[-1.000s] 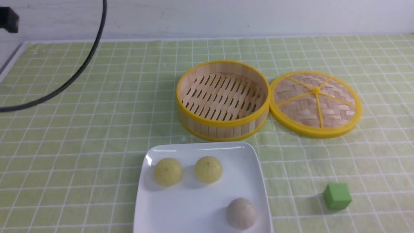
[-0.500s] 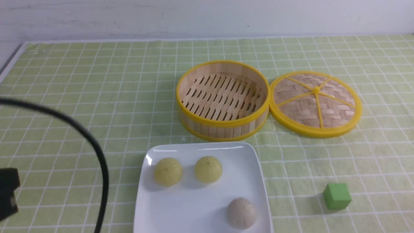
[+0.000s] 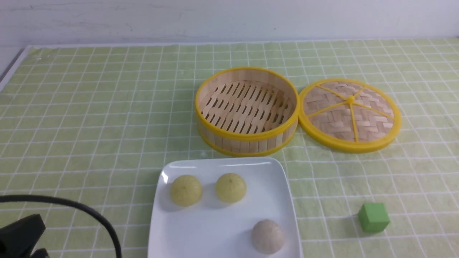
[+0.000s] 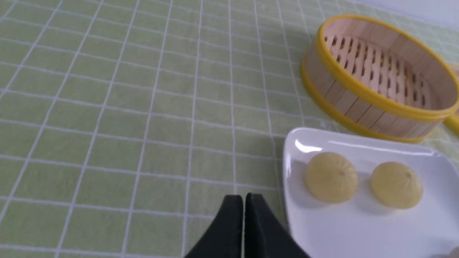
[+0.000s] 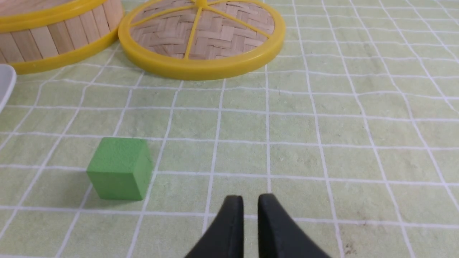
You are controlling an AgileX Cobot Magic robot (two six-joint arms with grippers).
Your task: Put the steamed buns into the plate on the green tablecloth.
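Now all three steamed buns (image 3: 229,208) (two pale yellow, one greyish-beige) sit on the white square plate (image 3: 200,238) at lower centre on the green tablecloth (image 3: 89,118). Left gripper (image 4: 244,200) is pressed closed, empty; right gripper (image 5: 250,202) is slightly parted, empty.

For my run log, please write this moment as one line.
buns: all three on plate | basket: empty, lid beside it | left gripper: shut, empty | right gripper: slightly apart, empty

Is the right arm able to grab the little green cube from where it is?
Probably yes. The right gripper hangs just beside the green cube, with only bare tablecloth between them.
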